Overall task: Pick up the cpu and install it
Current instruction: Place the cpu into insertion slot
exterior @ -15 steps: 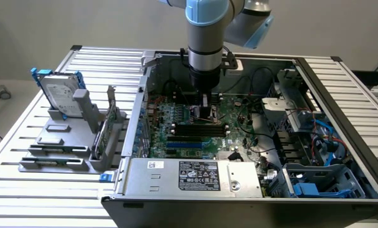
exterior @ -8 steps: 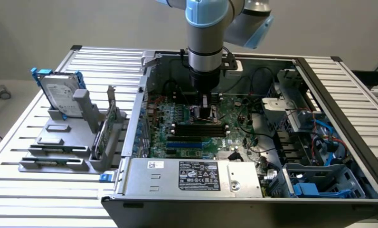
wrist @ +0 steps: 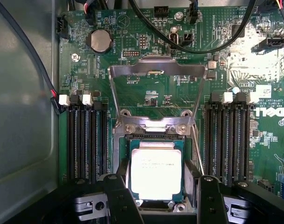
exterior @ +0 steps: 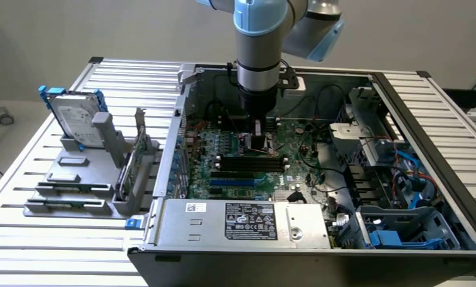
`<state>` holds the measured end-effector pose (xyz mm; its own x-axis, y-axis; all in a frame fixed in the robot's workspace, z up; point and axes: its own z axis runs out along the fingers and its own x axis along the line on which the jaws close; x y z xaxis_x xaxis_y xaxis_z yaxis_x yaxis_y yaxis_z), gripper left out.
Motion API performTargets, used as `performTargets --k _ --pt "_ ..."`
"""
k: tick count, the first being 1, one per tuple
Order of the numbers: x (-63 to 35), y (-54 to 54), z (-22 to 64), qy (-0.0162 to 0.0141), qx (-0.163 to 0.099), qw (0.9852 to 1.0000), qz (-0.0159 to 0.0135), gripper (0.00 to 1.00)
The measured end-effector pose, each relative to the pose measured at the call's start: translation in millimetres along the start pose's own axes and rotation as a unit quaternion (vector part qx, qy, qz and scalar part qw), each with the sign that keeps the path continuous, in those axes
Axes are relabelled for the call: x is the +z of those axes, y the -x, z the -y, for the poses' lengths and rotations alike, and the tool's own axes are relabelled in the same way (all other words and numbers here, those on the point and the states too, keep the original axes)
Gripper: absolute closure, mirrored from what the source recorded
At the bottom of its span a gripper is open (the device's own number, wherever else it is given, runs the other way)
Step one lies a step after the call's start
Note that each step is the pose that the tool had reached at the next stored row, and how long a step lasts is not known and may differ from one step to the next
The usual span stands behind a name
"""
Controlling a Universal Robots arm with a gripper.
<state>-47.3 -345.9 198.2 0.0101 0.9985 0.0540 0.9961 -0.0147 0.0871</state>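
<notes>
Closest to us in the wrist view are the black fingers (wrist: 121, 200) of the gripper (wrist: 162, 181), spread to either side of the cpu (wrist: 155, 175), a thin square chip with a shiny silver top and dark rim. It lies flat in the metal-framed socket (wrist: 119, 151). The fingers look released, with a strip of socket showing between one finger and the chip's edge. The silver load plate (wrist: 156, 70) stands swung up beyond it, over the green motherboard (wrist: 216, 51).

In the exterior view, the silver power supply box with a black label (exterior: 250, 222) is nearest us. Behind it the blue-and-grey robot arm (exterior: 261, 36) reaches straight down into the open dark computer case (exterior: 302, 269), its gripper low over the board. The case lies on a slatted aluminium table (exterior: 54, 245). At the exterior view's left we see a silver hard drive with blue rails (exterior: 75, 116) standing upright in a grey plastic rack (exterior: 70, 179). A plain grey wall (exterior: 102, 30) backs the scene.
</notes>
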Motion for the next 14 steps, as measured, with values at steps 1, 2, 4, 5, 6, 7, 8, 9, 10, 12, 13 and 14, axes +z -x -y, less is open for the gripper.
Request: performTargets --k 1,2,4,5,6,7,8,9,10,12,13,14 --pt "0.2 0.0 0.0 0.0 0.0 1.0 -0.0001 0.45" --pt "0.3 -0.1 0.1 0.0 0.0 1.0 -0.0001 0.45" --pt "0.6 -0.2 0.1 0.0 0.0 1.0 -0.0002 0.45" --pt "0.7 -0.2 0.1 0.0 0.0 1.0 -0.0002 0.45" --pt "0.9 -0.3 0.1 0.0 0.0 1.0 -0.0003 0.45" --pt "0.9 -0.3 0.1 0.0 0.0 1.0 -0.0003 0.45" --pt "1.0 -0.3 0.1 0.0 0.0 1.0 -0.0005 0.45" --pt "1.1 -0.3 0.1 0.0 0.001 1.0 -0.0007 0.45" --pt "1.3 -0.3 0.0 0.0 0.001 1.0 -0.0009 0.45" --pt "1.5 -0.3 -0.2 0.0 0.001 1.0 -0.0011 0.45" --pt "1.5 -0.3 -0.1 0.0 0.001 1.0 -0.0012 0.45" --pt "1.6 -0.3 -0.2 0.0 0.001 1.0 -0.0012 0.45"
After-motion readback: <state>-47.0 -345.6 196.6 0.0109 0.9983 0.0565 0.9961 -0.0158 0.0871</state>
